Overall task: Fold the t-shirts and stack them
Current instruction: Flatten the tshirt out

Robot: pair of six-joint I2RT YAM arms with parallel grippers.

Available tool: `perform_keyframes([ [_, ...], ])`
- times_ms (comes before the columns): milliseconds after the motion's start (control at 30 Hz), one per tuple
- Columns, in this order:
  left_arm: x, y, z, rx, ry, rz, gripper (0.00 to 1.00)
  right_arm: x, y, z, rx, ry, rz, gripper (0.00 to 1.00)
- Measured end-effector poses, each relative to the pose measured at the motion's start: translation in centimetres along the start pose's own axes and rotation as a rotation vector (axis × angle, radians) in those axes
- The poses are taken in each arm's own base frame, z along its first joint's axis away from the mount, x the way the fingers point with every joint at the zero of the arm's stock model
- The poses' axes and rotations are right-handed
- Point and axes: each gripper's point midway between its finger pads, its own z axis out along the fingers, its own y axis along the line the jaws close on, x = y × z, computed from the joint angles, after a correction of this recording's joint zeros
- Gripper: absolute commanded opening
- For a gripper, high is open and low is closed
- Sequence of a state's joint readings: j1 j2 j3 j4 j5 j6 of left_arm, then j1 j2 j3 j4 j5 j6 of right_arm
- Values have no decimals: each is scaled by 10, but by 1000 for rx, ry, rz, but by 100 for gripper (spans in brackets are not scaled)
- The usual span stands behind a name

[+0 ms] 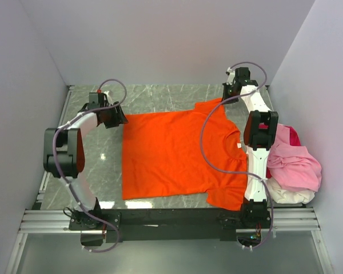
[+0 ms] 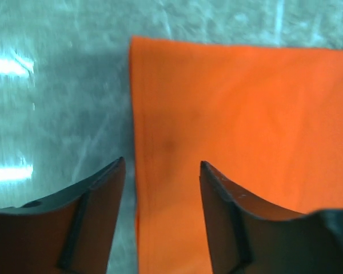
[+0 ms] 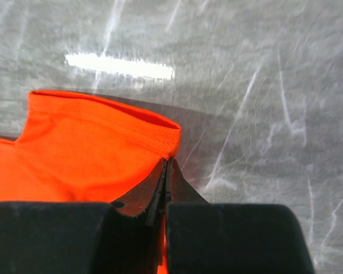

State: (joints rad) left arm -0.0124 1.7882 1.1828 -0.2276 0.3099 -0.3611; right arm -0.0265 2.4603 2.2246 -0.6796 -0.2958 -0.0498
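Orange shirt (image 1: 171,157) lay flat on the table (image 1: 160,96), collar toward the right arm, hem toward the left. Right gripper (image 3: 167,162) was closed, pinching the far sleeve (image 3: 103,134) right at its cuff corner; thin bite, only the tips on fabric. Left gripper (image 2: 162,165) was open, jaws straddling the hem edge near the far corner, one finger over cloth, one over bare table, nothing held. The other shirts sat in a pile (image 1: 294,165) at the table's right edge beside the right arm, pink on top. My read: start of the first fold, far edge to be lifted on both sides. Risks I saw: the sleeve could slip out of that tip pinch once pulled, since so little cloth was in it. The left could close on air, or on one layer only, if it came down slightly off the edge. If only one side lifted, the shirt would skew and the fold come out crooked. The right forearm hung over the collar area and near the pile, so a sweep could drag either.
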Motion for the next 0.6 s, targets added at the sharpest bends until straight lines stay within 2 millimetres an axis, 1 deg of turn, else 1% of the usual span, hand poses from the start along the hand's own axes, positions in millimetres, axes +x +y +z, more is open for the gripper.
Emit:
perform_keyframes([
  [33, -2, 3, 7, -6, 14, -5, 55, 3, 0, 1, -1, 7, 1, 0],
  [100, -5, 8, 23, -17, 39, -11, 53, 5, 0, 2, -3, 12, 3, 0],
  [200, -13, 15, 44, -27, 58, -16, 47, 2, 2, -1, -9, 5, 1, 0],
  [233, -13, 17, 51, -32, 75, -19, 45, 1, 3, -2, -12, 2, 0, 0],
  [300, -15, 22, 65, -37, 91, -11, 45, 0, 4, -4, -16, -2, -2, 0],
  [400, -28, 22, 75, -32, 83, 0, 44, -1, 5, -6, -20, -5, -7, 0],
  [500, -36, 24, 83, -39, 81, 10, 40, 2, 5, -8, -21, 1, -15, 0],
  [533, -38, 24, 85, -42, 82, 14, 37, 4, 5, -8, -23, 5, -16, 0],
  [600, -42, 25, 89, -44, 83, 23, 34, 6, 6, -8, -26, 11, -17, 0],
])
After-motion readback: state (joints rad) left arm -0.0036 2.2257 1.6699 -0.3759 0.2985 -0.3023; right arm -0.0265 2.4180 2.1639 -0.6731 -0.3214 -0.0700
